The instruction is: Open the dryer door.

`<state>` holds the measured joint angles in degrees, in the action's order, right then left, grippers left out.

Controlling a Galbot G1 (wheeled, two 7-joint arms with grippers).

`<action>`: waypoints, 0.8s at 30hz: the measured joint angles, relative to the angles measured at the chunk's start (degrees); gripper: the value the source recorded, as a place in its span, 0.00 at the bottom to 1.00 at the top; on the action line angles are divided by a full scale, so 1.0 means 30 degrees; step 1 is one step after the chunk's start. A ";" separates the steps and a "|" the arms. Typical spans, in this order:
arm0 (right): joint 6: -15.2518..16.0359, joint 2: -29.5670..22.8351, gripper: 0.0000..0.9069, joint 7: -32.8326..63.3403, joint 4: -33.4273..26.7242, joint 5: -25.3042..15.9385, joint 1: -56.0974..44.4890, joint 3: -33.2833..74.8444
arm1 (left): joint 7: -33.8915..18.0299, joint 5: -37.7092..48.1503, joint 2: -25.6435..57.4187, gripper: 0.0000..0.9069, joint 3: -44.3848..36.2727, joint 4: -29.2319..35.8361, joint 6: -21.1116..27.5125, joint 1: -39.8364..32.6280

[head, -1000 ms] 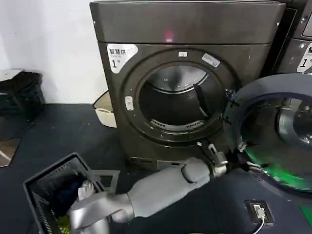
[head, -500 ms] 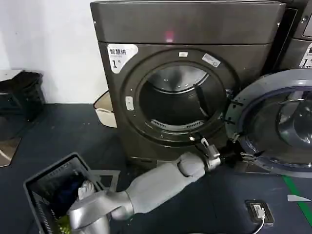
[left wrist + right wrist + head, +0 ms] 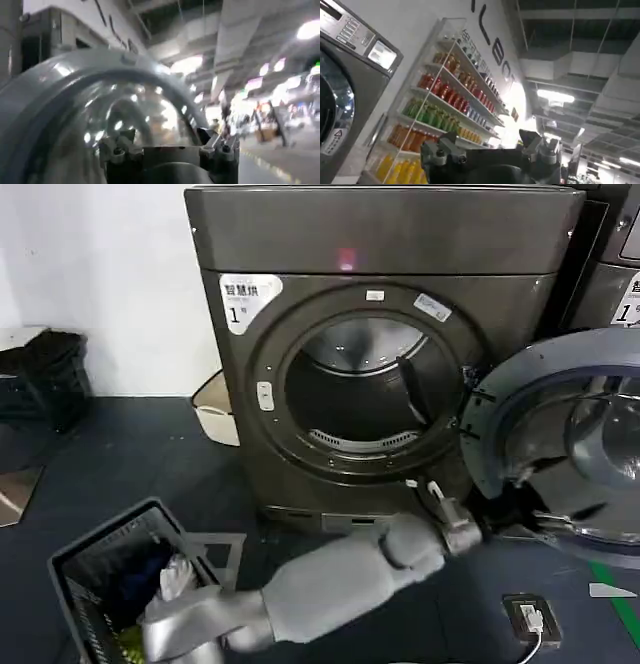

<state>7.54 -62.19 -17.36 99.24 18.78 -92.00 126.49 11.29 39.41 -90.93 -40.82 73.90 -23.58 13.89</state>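
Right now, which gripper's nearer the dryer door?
Left. The left gripper sits by the open dryer door's lower inner rim; the right gripper is elsewhere, facing drink shelves.

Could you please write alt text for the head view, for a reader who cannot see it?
The dryer door stands swung wide open to the right of the dryer, baring the round drum. The left gripper, arm stretched across the floor, is at the door's lower edge.
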 joint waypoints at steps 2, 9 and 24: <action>0.0000 0.0007 1.00 -0.0021 0.0014 -0.0063 0.0117 -0.0031 | -0.0037 -0.0361 0.1365 1.00 0.0029 0.0768 -0.0584 0.0168; -0.0034 0.0006 1.00 -0.0083 0.0143 -0.0290 0.0201 0.0040 | -0.0239 -0.0326 0.5684 1.00 0.0649 0.3987 -0.0795 0.1396; 0.0089 0.0173 1.00 -0.0048 0.0794 -0.1477 0.0777 0.0494 | 0.1011 0.0257 1.5810 1.00 0.3641 1.0754 0.2350 0.4120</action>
<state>7.81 -61.67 -17.50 101.62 14.35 -89.67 127.97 14.32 40.18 -43.50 -29.90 106.17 -16.54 26.25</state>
